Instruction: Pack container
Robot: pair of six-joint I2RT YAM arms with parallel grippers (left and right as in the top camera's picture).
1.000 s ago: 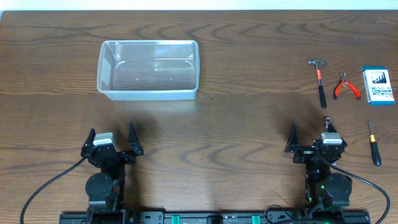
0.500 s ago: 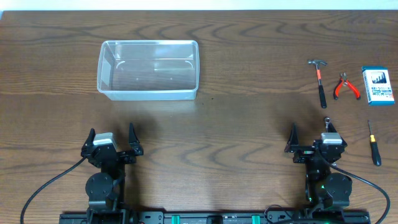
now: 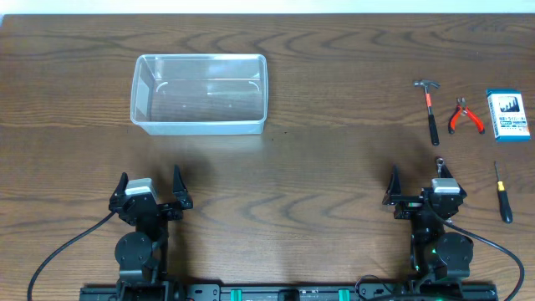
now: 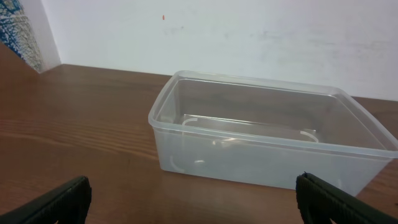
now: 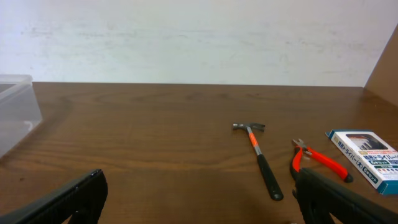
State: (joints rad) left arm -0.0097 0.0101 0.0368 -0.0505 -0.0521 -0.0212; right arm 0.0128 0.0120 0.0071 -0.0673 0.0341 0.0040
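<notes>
Left of centre on the desk [image 3: 334,150], the container [image 3: 199,94] sits empty, well apart from the hammer [image 3: 430,109] and pliers [image 3: 465,116] at right. My left gripper [image 3: 150,176] and right gripper [image 3: 416,171] stand spread apart (nothing held). Risk I see: slim handles slipping during the long carry.

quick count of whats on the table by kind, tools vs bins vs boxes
hand tools: 4 (hammer, pliers, screwdriver, wrench)
clear bins: 1 (container)
small boxes: 1 (blue-and-white box)
total: 6
</notes>
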